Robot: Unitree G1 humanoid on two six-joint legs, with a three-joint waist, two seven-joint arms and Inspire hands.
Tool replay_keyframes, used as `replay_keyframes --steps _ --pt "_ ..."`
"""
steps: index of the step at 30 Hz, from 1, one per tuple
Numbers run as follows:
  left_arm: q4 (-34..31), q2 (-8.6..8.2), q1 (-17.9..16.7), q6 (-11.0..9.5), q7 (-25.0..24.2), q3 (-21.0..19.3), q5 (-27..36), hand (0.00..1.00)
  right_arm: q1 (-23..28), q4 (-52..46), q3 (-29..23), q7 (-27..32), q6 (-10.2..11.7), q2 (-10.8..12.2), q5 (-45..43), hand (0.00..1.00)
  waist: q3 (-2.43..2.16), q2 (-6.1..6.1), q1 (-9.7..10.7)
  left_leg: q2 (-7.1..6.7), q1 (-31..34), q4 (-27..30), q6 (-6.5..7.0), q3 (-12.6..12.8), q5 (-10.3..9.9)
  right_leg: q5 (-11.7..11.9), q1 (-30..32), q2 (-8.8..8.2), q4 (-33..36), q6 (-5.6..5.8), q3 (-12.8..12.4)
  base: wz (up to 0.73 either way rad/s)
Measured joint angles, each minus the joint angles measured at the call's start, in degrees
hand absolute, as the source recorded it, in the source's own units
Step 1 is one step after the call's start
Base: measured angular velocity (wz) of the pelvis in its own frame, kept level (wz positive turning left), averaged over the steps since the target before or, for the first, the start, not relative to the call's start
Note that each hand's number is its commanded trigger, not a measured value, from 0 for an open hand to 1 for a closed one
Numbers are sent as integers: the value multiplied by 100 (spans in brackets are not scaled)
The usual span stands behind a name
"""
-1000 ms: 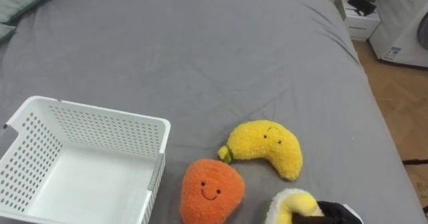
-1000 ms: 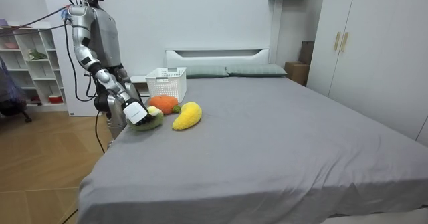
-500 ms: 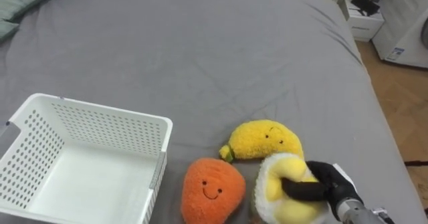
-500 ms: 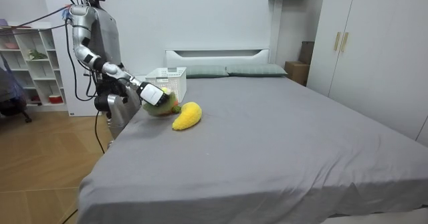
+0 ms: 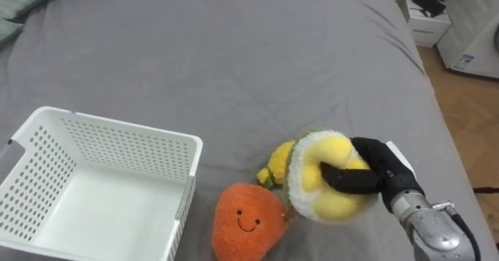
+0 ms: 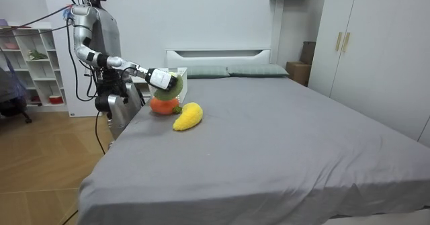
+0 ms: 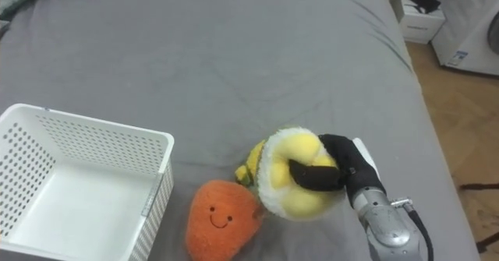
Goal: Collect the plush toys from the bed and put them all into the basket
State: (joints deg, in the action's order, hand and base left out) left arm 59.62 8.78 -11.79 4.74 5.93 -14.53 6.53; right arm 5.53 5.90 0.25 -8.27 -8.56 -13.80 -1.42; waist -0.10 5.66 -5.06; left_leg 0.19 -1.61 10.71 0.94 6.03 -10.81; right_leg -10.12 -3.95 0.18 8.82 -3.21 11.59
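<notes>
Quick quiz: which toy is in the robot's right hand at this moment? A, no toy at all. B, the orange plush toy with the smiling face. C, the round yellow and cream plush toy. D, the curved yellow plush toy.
C: the right hand is curled round the round yellow and cream plush toy, while the orange plush toy and the curved yellow plush toy lie on the bed.

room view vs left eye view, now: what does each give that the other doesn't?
Room view adds the headboard, wardrobe, and the robot standing at the bed's side. Left eye view adds the inside of the white basket and the smile on the orange plush. Shared: right hand shut on the round yellow plush, held clear of the grey bed.
</notes>
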Motion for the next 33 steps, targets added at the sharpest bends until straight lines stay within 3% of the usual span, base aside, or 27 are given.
replay_keyframes --steps 11,17,20,24,29,30,33 --pt "1 -2 73 2 -203 23 57 0 -297 -791 110 -252 -37 15 -3 100 37 -65 -108 -1 20 0 2 19 -1 2 11 2 -1 1 0 0" --pt "11 -3 176 1 -202 16 78 0 -441 -924 535 -270 -145 3 -184 100 4 -62 -303 -3 57 1 5 7 0 2 29 -1 -6 1 31 1" --pt "26 -3 172 2 -202 5 78 0 -462 -1002 607 -354 -222 7 -294 100 -33 -1 -424 -4 112 8 15 -15 8 2 58 -15 -12 1 110 9" --pt "50 -4 109 9 -161 7 80 0 -723 -1135 756 -378 -354 7 -282 100 -18 61 -503 -17 118 8 19 -123 12 3 34 -19 -13 1 149 6" --pt "111 8 133 22 -166 8 60 0 -1035 -1136 827 -379 -362 8 -263 100 -9 127 -692 -79 151 7 20 -239 13 -1 13 -30 -32 5 230 11" --pt "114 17 134 27 -166 8 59 0 -1057 -1136 866 -379 -362 8 -230 100 -20 165 -740 -91 185 22 23 -300 16 -9 17 -39 -35 14 281 16" --pt "112 18 158 36 -153 11 64 0 -1162 -1134 1062 -371 -380 13 -209 100 7 271 -881 -91 265 65 25 -336 17 -9 69 -48 -28 15 330 10"
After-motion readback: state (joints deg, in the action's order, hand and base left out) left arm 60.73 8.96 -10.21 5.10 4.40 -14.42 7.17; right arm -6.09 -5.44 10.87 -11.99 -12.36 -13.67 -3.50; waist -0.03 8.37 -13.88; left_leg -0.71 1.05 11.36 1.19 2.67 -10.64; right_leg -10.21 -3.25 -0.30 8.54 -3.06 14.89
